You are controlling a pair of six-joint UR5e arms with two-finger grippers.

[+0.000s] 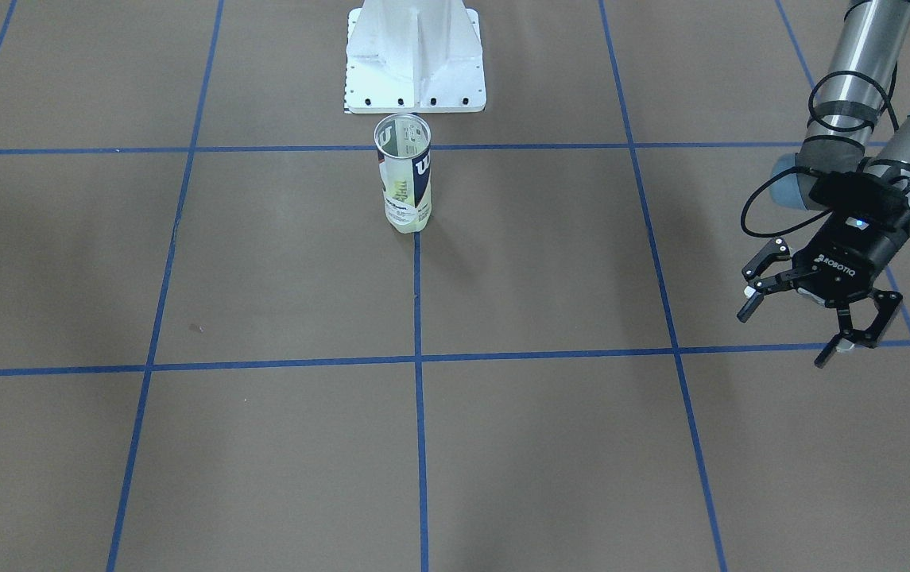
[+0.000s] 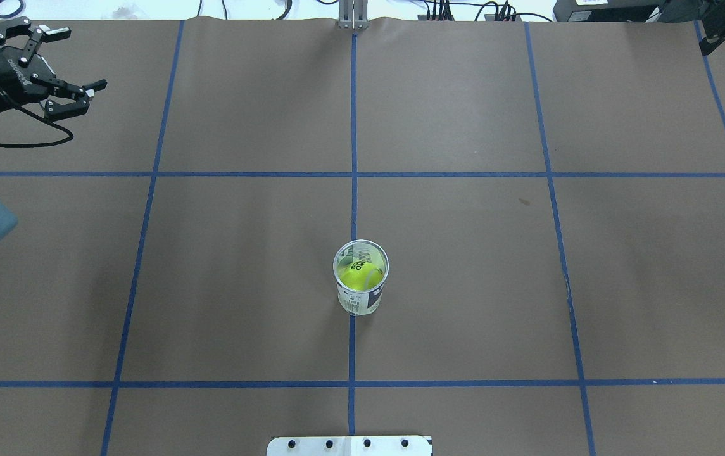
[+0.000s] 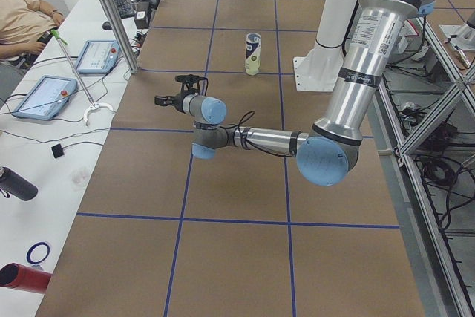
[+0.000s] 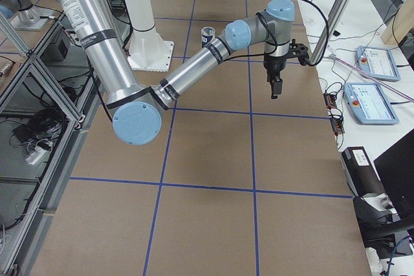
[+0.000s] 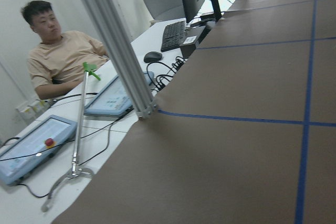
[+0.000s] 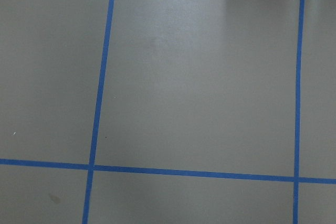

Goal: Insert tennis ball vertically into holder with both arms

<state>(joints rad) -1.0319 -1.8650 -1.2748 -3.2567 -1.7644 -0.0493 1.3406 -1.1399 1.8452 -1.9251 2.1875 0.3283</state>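
- So the holder stands upright pretty much dead centre on the table, right on the middle blue tape line. From overhead, the white pedestal sits just off at its 6 o'clock, not touching.
- The tennis ball is down inside the can. You can see the yellow through the open mouth from above, and it looks low in the tube, well under the rim.
- The left gripper hangs empty with its fingers spread wide, way out at the holder's 10 o'clock in the overhead view.
- The right gripper is off at about 2 o'clock, at the far table edge and pointing down. It's only half in shot, but it's spread open. I don't see anything in it, though.
- My read: the insert itself is done and this is just the clearing-off part.
- To do that well, I'd keep both arms high and wide and stay out of the middle lane.
- An upright can with one ball low in it probably tips from a light nudge, so no sweeping past it and no dangling cable near the rim.
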